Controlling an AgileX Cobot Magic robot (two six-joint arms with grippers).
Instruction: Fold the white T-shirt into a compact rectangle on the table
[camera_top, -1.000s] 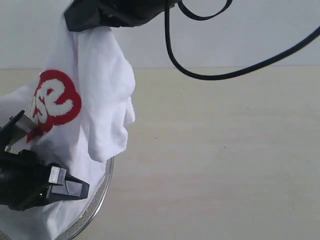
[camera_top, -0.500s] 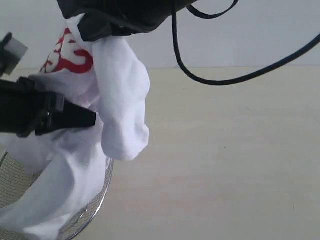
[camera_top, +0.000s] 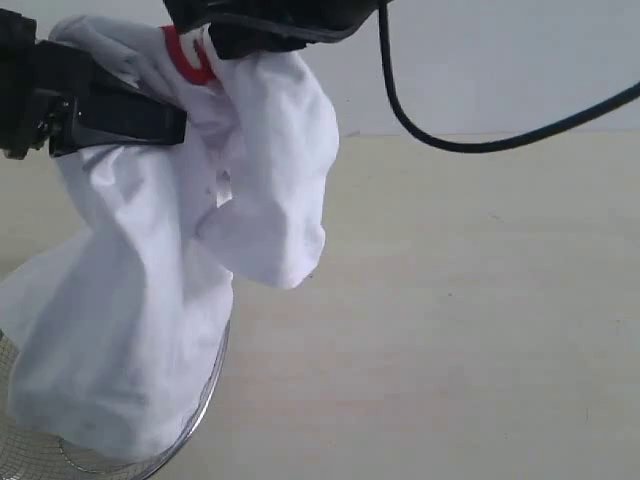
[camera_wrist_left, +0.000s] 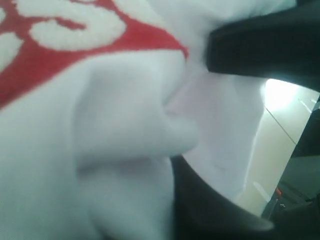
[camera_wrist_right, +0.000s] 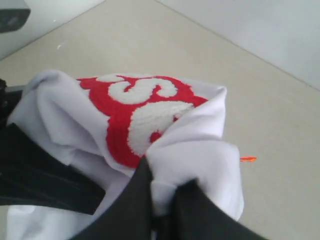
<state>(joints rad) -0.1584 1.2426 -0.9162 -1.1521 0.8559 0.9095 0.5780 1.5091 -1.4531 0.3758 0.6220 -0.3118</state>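
The white T-shirt (camera_top: 150, 290) hangs bunched in the air at the left, held up by both grippers, and its lower end droops into a basket. A strip of its red banner (camera_top: 185, 60) shows at the top. My left gripper (camera_top: 172, 122) reaches in from the left, shut on the cloth near the banner. In the left wrist view the shirt (camera_wrist_left: 110, 150) fills the frame beside a dark finger (camera_wrist_left: 210, 210). My right gripper (camera_wrist_right: 162, 200) is shut on a white fold just below the red lettering (camera_wrist_right: 135, 115). An orange tag (camera_wrist_right: 247, 159) sticks out beside that fold.
A round wire-mesh basket (camera_top: 195, 415) stands at the lower left under the hanging shirt. The pale beige table (camera_top: 460, 300) stretches away to the right. A black cable (camera_top: 440, 140) loops down from the right arm above the table.
Only the left gripper has risen with the shirt. The left gripper climbed from low beside the basket to the top left. More of the shirt has come up out of the basket and swung right.
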